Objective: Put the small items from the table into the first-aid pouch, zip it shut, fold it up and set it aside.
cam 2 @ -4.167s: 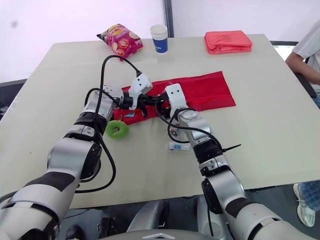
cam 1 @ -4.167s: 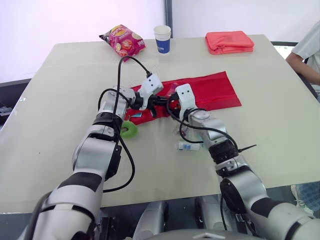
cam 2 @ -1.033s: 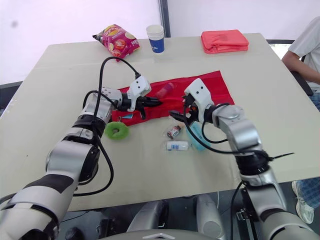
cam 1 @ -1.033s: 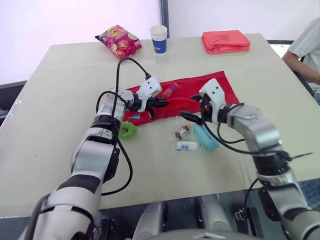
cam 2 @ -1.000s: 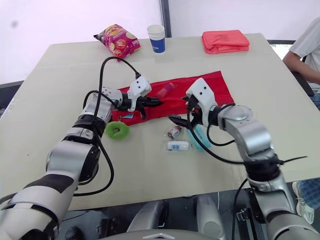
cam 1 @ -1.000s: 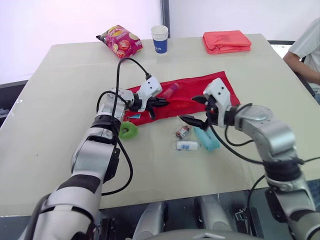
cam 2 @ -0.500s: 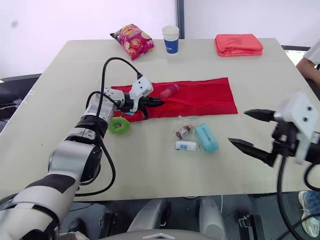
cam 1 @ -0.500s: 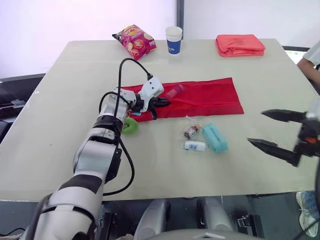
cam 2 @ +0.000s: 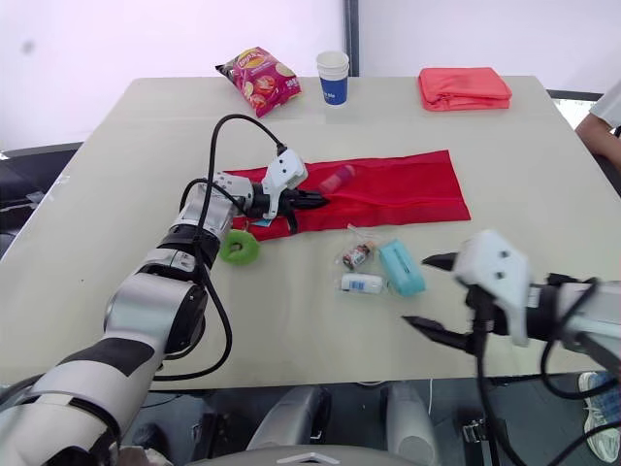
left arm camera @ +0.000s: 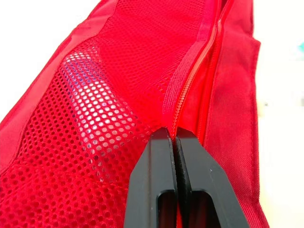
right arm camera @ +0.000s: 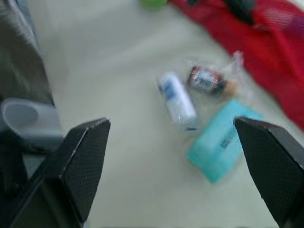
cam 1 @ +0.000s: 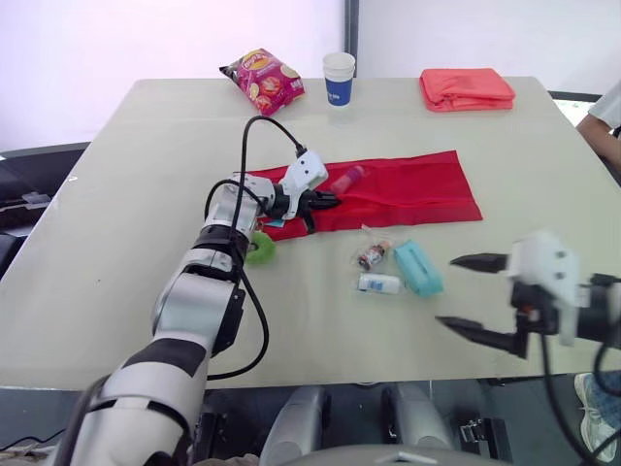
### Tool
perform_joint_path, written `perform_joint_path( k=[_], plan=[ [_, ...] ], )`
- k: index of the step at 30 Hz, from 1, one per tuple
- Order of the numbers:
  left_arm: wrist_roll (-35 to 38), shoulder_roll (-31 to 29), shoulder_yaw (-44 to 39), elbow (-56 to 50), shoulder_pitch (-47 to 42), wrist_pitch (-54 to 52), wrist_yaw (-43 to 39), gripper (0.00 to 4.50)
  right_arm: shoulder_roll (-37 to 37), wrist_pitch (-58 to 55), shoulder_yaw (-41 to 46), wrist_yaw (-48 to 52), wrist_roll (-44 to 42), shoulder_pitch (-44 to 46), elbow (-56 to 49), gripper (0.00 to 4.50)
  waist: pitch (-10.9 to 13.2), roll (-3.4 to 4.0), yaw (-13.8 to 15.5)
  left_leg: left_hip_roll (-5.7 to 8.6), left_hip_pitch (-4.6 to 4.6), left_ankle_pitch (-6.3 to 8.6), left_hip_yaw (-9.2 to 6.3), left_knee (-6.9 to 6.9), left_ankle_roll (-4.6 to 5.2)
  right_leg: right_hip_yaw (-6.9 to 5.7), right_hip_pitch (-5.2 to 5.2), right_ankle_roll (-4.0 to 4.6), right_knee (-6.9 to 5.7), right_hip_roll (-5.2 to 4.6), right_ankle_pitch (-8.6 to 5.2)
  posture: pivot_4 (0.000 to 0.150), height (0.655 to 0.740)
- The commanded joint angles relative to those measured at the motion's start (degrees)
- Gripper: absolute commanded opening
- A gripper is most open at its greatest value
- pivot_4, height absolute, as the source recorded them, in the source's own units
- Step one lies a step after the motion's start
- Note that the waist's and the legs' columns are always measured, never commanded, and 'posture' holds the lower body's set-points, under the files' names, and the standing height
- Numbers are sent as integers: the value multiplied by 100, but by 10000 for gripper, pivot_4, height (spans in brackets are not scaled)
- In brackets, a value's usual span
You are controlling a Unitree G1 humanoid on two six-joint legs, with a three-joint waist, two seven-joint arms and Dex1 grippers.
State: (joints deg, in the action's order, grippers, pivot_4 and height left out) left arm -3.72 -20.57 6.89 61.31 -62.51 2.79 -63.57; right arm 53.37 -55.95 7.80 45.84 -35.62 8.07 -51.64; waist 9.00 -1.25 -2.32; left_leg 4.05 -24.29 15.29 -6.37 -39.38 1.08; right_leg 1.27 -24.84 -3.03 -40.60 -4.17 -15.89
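Now right gripper (cam 1: pixel 444 290) off pouch (cam 1: pixel 412 190) (agape)

**Left arm** (cam 1: pixel 199 286) — rounded silver-grey shells set between black joint bands. A black cable (cam 1: pixel 262 117) loops free from the forearm to a white wrist housing (cam 1: pixel 309 170). **Left gripper** (cam 1: pixel 325 201): two smooth, flat-sided black fingers (left arm camera: pixel 159 171), each slotted near its base. **Right gripper** (cam 2: pixel 417 289) — boxy white housing (cam 2: pixel 490 262), two long tapering black fingers (right arm camera: pixel 85 161) with finely textured pads, and thin black cables behind it.
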Motion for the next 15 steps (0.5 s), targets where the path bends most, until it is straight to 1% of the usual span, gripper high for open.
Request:
perform_joint_path(
  k=[1,5,8,12,13,15],
  plan=[
    [69,25,-14,-262,-108,21,-63,0,-340,489,-1476,-325,854,596,678,44269,0,-1,-1,0,4,0,-1,3,0,0,3,0,1,0,0,1500,7400],
    [78,51,9,-344,-82,-7,-99,0,-860,756,-2473,-436,1432,1212,1463,44269,1,-2,3,0,1,0,-3,2,-1,-2,1,0,4,0,0,1500,7400],
    [85,52,11,-412,-62,-38,-122,0,-1065,982,-2803,-337,1683,1390,1920,44269,1,-2,11,0,1,0,-6,1,-1,-4,1,0,4,0,0,1500,7400],
    [85,15,8,-470,-46,-66,-180,0,-1107,1366,-3068,-153,2010,1442,2308,44269,1,-2,10,2,0,0,-8,1,-1,-5,2,0,6,0,0,1500,7400],
    [79,6,13,-484,-41,-71,-190,0,-1146,1380,-3065,-135,2020,1447,2353,41932,1,-2,7,2,1,0,-9,1,-1,-5,1,0,5,0,0,1500,7400],
    [65,-23,28,-517,-32,-61,-227,0,-1179,1399,-3113,-63,2061,1451,2389,35105,1,-2,0,2,1,-1,-12,2,-1,-6,1,0,5,1,0,1500,7400]
  ],
)
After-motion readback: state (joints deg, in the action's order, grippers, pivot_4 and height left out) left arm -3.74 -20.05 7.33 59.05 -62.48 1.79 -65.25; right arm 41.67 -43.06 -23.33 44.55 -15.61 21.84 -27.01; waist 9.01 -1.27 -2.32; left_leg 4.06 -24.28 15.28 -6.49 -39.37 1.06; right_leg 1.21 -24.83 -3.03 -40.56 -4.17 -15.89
